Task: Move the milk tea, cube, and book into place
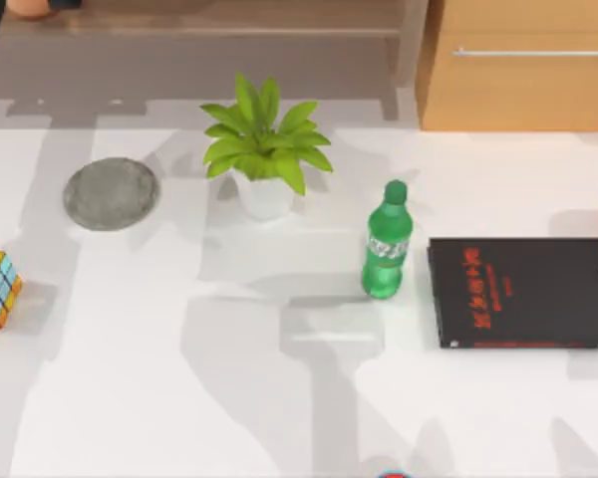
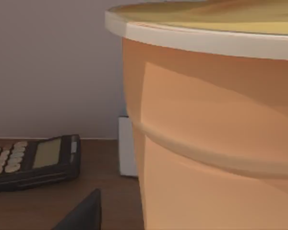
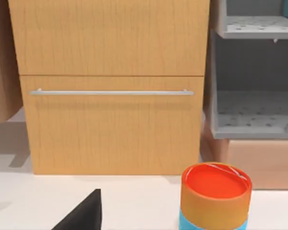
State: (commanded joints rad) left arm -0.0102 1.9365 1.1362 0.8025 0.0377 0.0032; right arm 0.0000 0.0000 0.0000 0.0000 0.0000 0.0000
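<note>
Left gripper's dark fingertip (image 2: pixel 81 213) sits just beside the milk tea (image 2: pixel 216 124) on a brown shelf by a calculator (image 2: pixel 33 160), grip unclear, so release only with the cup upright.

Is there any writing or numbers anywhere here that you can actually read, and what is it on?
Nothing reads clearly.
Black book, table's right side: red lettering on the cover and a red strip along its near edge, too blurred to read.
Green bottle: pale label band with marks, too small to read.
Calculator in the left wrist view: blank display, round keys with no legible figures.
</note>
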